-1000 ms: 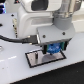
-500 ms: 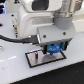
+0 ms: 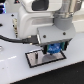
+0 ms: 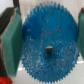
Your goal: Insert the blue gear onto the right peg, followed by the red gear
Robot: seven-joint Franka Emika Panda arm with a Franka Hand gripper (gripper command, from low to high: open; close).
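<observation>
The end effector (image 3: 54,49) is gripping the blue gear (image 4: 48,47), its two green pads (image 4: 11,42) pressing on opposite edges of the disc and closed only as far as the gear's width allows. In the exterior view it is hanging low over the grey plate (image 3: 35,59), with the gear just above or already touching it; which one I cannot tell. In the wrist view a small dark spot is showing at the gear's centre, probably the hub bore or the peg's tip inside it.

To do this step well, the arm should be keeping the gear level and lowering straight down, so the bore stays lined up with the peg, and releasing only once the disc is sitting flat.

The red gear (image 4: 4,81) is peeking in at a corner of the wrist view, just beside one pad, so opening wide risks nudging it. The white tabletop (image 3: 20,72) around the plate is offering room to retreat upward.
</observation>
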